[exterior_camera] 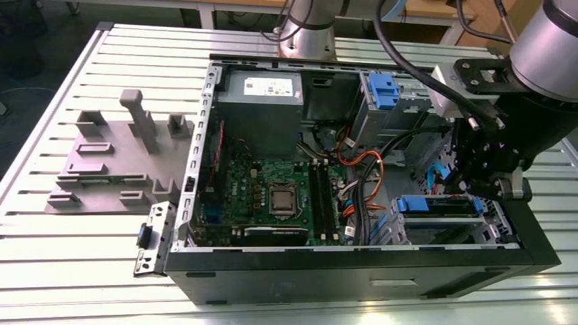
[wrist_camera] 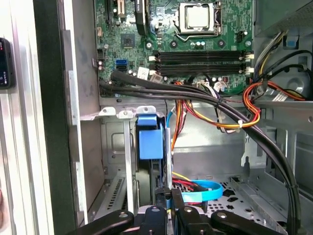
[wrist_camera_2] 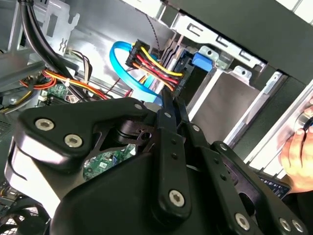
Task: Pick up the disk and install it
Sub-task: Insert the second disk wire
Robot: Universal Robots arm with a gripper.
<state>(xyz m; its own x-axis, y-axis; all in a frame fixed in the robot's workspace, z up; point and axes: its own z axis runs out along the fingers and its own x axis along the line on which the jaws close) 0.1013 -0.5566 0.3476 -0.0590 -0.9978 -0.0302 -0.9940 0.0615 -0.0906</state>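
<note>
The disk [exterior_camera: 437, 206], framed by its blue carrier, is seen standing on edge in the drive bay [exterior_camera: 492, 223] at the open computer case's [exterior_camera: 361, 261] front corner, on the exterior view's right, its long axis running across the bay. The gripper [exterior_camera: 488, 186] is held just above and beside the disk's far end. The jaws are almost closed.
</note>
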